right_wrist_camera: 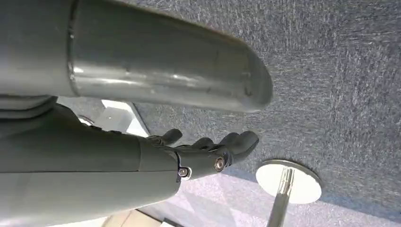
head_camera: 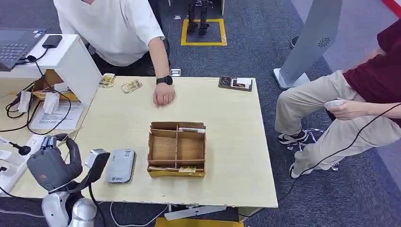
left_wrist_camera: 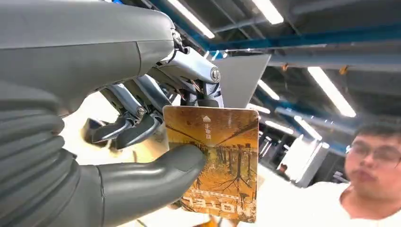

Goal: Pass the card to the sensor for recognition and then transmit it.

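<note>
Left wrist view: card (left_wrist_camera: 218, 163), orange-brown with a tree print, is pinched between the thumb (left_wrist_camera: 156, 176) and the darker fingers (left_wrist_camera: 135, 132) of the left hand (left_wrist_camera: 118, 142), raised clear of the table. Head view: left hand (head_camera: 54, 163) sits at the table's (head_camera: 236, 142) near left corner, just beside the grey sensor (head_camera: 121, 165). Right of the sensor stands an open cardboard box (head_camera: 177, 149) with compartments. A person's hand (head_camera: 164, 93) rests on the far side of the table. Right wrist view: right hand (right_wrist_camera: 208, 149) hangs over carpet, fingers loosely apart, holding nothing.
</note>
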Tool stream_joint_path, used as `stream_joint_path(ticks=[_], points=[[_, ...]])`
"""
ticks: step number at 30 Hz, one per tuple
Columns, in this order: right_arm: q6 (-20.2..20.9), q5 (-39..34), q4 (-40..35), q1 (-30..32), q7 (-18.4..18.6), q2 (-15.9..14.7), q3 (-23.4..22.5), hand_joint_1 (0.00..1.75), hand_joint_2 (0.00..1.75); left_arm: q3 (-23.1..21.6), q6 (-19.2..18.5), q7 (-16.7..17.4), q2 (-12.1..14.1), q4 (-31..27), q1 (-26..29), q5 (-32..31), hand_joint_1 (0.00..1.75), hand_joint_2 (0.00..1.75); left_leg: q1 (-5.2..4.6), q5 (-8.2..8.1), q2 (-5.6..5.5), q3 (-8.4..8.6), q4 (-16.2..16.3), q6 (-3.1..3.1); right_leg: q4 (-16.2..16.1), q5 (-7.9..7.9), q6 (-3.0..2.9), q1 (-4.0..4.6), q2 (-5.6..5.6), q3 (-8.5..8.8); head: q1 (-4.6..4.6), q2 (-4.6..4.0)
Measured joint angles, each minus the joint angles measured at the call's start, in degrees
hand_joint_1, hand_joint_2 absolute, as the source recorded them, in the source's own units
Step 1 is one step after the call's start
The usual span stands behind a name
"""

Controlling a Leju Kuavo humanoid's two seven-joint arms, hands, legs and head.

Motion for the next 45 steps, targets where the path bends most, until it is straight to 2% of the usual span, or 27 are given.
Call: stream_joint_path(ticks=[6, 11, 23, 28, 34, 45], points=[[0.0, 0.0, 0.1, 0.1, 0.0, -0.1, -0.5, 0.00, 0.00, 0.1, 0.0, 1.9, 0.0, 2.9, 1.5, -4.0, 1.75, 1.75, 0.00, 0.00, 0.00, -0.01, 0.0, 0.00, 0.0, 0.00, 0.00, 0.00, 0.00, -0.01, 0.02, 0.02], [0.0, -0.1, 0.2, 0.1, 0.0, -0.3, -0.6, 0.00, 0.00, 0.3, 0.0, 2.3, 0.2, 4.6, 2.3, -3.4, 1.75, 1.75, 0.00, 0.00, 0.00, 0.01, 0.0, 0.00, 0.0, 0.00, 0.00, 0.00, 0.02, -0.01, 0.02, 0.02], [0.0, -0.1, 0.6, 0.1, 0.0, -0.4, -0.7, 0.00, 0.00, 0.5, 0.0, 4.0, 0.0, 8.5, 3.2, -9.8, 1.75, 1.75, 0.00, 0.00, 0.00, 0.00, 0.0, 0.00, 0.0, 0.00, 0.00, 0.00, 0.00, 0.00, 0.02, 0.02], [0.0, 0.0, 0.8, 0.1, 0.0, -0.5, -0.7, 0.00, 0.00, 0.6, 0.0, 4.3, 0.0, 9.2, 3.4, -10.8, 1.75, 1.75, 0.00, 0.00, 0.00, 0.00, 0.0, 0.00, 0.0, 0.00, 0.00, 0.00, 0.00, 0.00, 0.04, 0.02], [0.0, 0.0, 1.0, 0.1, 0.0, -0.6, -0.7, 0.00, 0.00, 0.3, 0.0, 7.3, 0.1, 11.2, 3.8, -12.6, 1.75, 1.75, 0.00, 0.00, 0.00, 0.01, 0.0, 0.00, 0.0, 0.00, 0.00, 0.00, 0.00, -0.01, 0.05, 0.02], [0.0, 0.0, 1.3, 0.1, -0.1, -0.8, -0.7, 0.00, 0.00, -0.1, 0.0, 7.8, 0.1, 13.6, 4.4, -12.9, 1.75, 1.75, 0.00, 0.00, 0.00, 0.01, 0.0, 0.00, 0.0, 0.00, 0.00, 0.00, 0.00, -0.01, 0.04, 0.00]])
